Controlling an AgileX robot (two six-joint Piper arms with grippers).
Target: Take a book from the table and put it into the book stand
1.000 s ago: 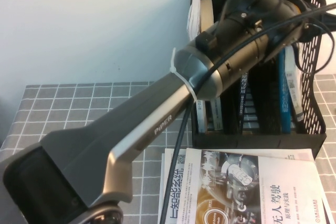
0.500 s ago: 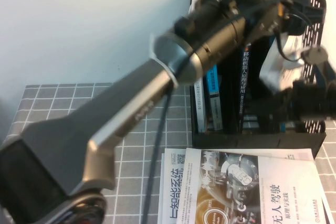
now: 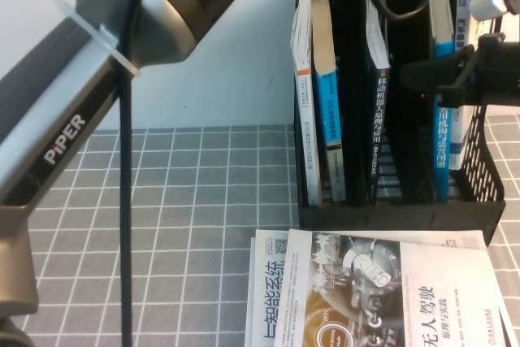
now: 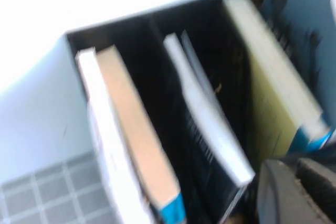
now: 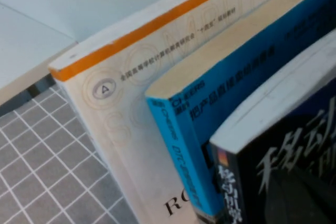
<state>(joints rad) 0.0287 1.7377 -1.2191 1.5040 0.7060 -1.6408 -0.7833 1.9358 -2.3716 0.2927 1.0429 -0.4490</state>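
Observation:
The black book stand stands at the back right of the grid-cloth table. The white book with black characters on its spine stands upright in the stand's rightmost slot, next to a blue book. My left arm rises across the upper left, and its gripper is out of the high view. In the left wrist view the left gripper hangs above the stand's divided slots. My right gripper hovers in front of the stand's right slots, close to the white book.
Several other books fill the left and middle slots. The right wrist view shows them close up: white with an orange stripe, blue, black. The brown-gold cover book lies on a white book with blue characters at the table's front.
My left arm has swung up and to the left, away from the front of the stand, uncovering the books. My right gripper has come into view at the stand's right side.

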